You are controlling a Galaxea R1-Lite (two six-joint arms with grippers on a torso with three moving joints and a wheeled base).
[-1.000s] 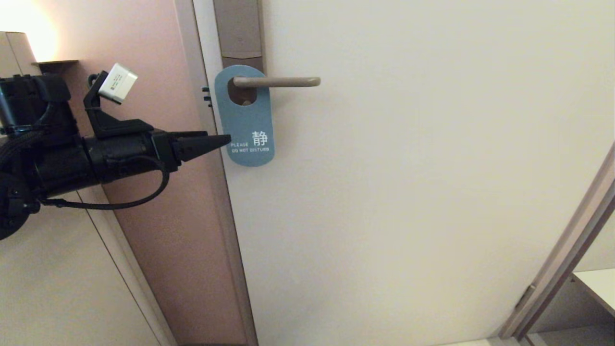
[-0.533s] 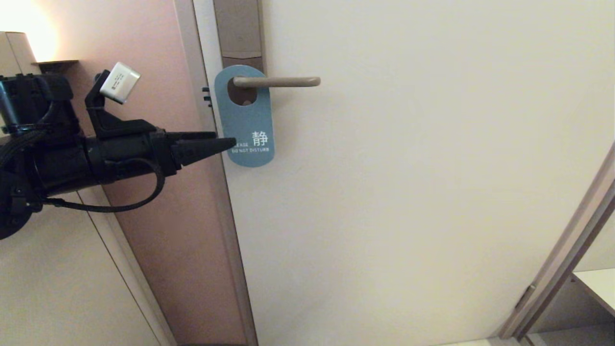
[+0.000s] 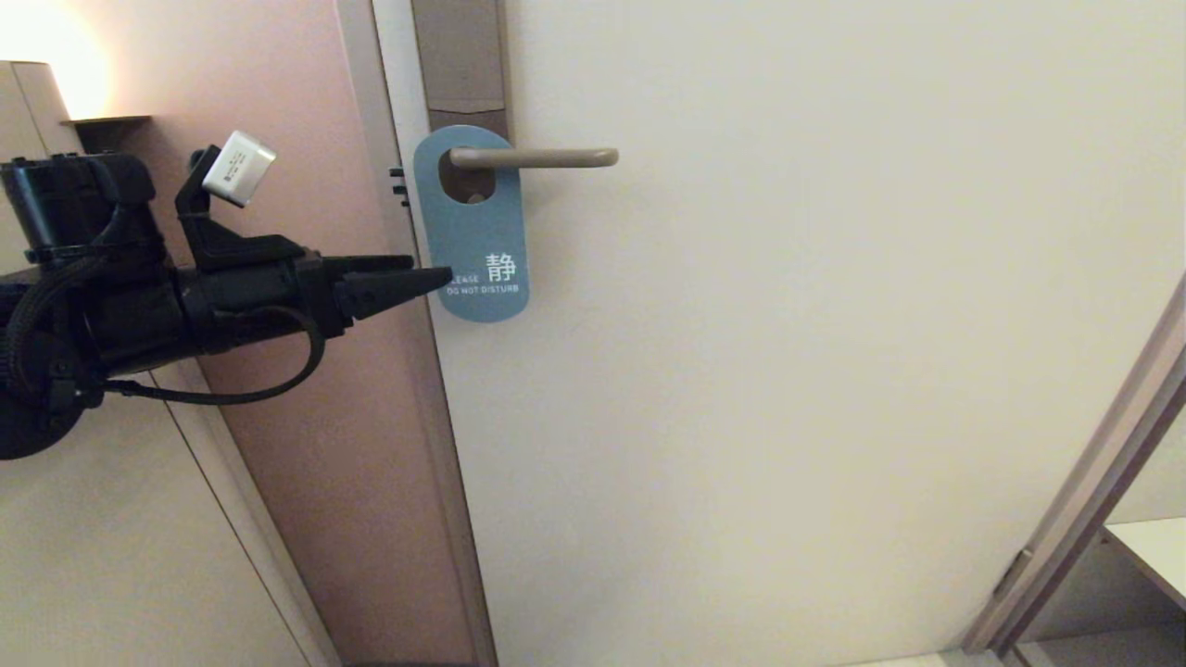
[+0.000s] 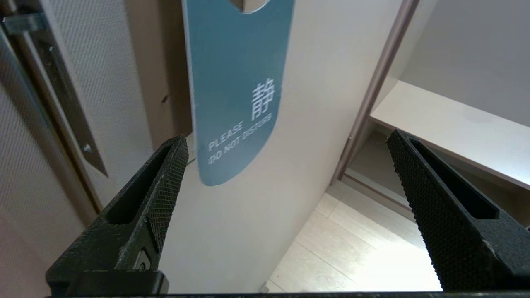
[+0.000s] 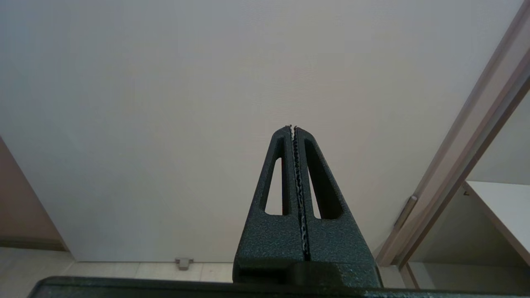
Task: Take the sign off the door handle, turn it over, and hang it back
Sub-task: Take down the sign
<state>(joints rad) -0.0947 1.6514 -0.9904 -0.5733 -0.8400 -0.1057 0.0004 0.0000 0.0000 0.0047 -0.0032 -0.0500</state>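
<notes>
The sign hangs by its oval hole on the door handle, blue side out, with white "PLEASE DO NOT DISTURB" near its rounded lower end. My left gripper reaches in from the left, and its tips are level with the sign's lower left edge. In the left wrist view the left gripper stands wide open. The sign hangs just ahead of one of the fingers, and nothing is gripped. My right gripper is shut and empty, pointing at the bare door lower down, out of the head view.
The handle sits on a tall brown-grey plate at the left edge of the pale door. A pinkish wall panel lies behind my left arm. A door frame and a shelf are at the lower right.
My left arm has edged right towards the sign's lower left edge, and its jaws have opened slightly wider. The sign and the handle have not moved.
</notes>
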